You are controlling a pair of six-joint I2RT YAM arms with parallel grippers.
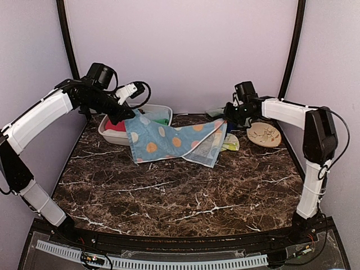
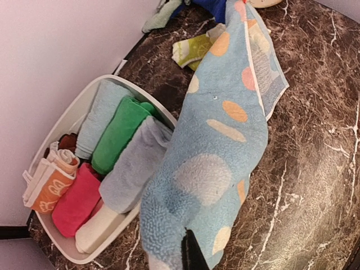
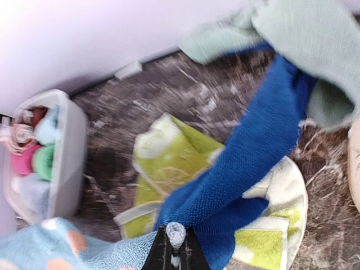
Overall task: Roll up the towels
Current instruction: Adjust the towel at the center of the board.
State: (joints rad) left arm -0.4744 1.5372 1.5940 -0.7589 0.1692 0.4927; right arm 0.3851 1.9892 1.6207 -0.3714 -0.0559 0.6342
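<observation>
Both claws are shut. The left claw pinches one top corner of the light-blue towel, up by the white tub. The right claw looks to pinch the other top corner (its own camera shows the tips closed right at the towel's edge, but the bit of cloth between them is hard to see).

The towel hangs between the two arms like washing on a line. It sags in the middle, and its bottom edge seems to touch the table. Holding it by two corners probably pulls it out flat, because a bunched-up towel cannot be rolled neatly.

The tub has several rolled towels packed side by side. That is likely where finished rolls go, so part of the job looks done.

Under the right claw lies a heap of loose ones: a yellow-green towel, a dark blue towel draped over it, and a mint towel at the back. They seem to be waiting their turn. A beige disc sits just beside the heap.

The spotted towel is not yet flat on the table. A good next move would be to lay it down on the bare part in front, away from the heap so nothing snags.
</observation>
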